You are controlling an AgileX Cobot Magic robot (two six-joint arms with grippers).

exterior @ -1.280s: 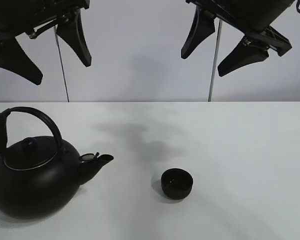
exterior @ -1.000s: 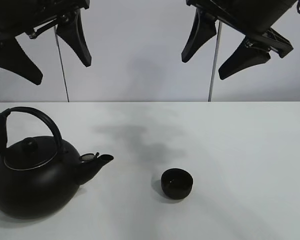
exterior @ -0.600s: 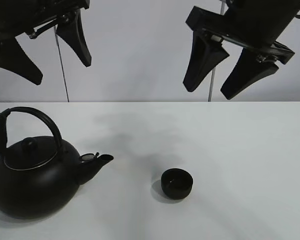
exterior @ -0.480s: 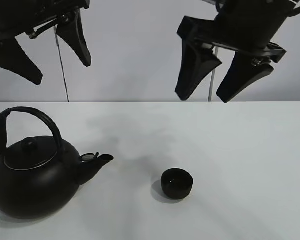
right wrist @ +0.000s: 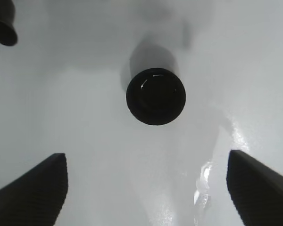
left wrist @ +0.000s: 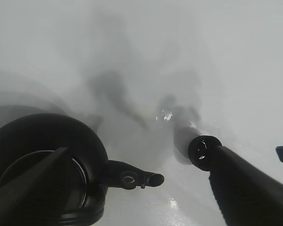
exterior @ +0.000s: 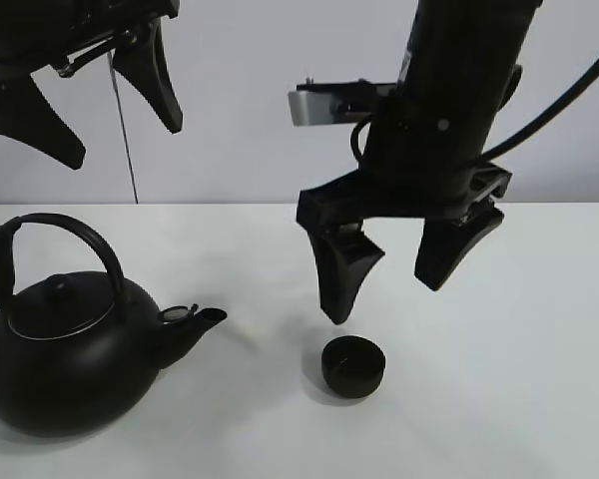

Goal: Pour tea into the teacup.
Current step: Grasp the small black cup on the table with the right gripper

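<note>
You have a white table [exterior: 499, 399] carrying two things: the kettle [exterior: 65, 359], and the teacup [exterior: 353, 365] standing apart beyond the kettle's spout.

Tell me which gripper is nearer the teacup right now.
Right. The right gripper hangs just above the teacup, jaws open and empty. The left gripper sits high at the far left, above the kettle, well away from the cup.

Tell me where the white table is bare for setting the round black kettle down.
Widest bare patch: white table right of the small black teacup, out to the right edge. The far strip along the wall is bare too. The gap between the round black kettle's spout and the teacup is narrow. Above the teacup the open right gripper hangs close.
</note>
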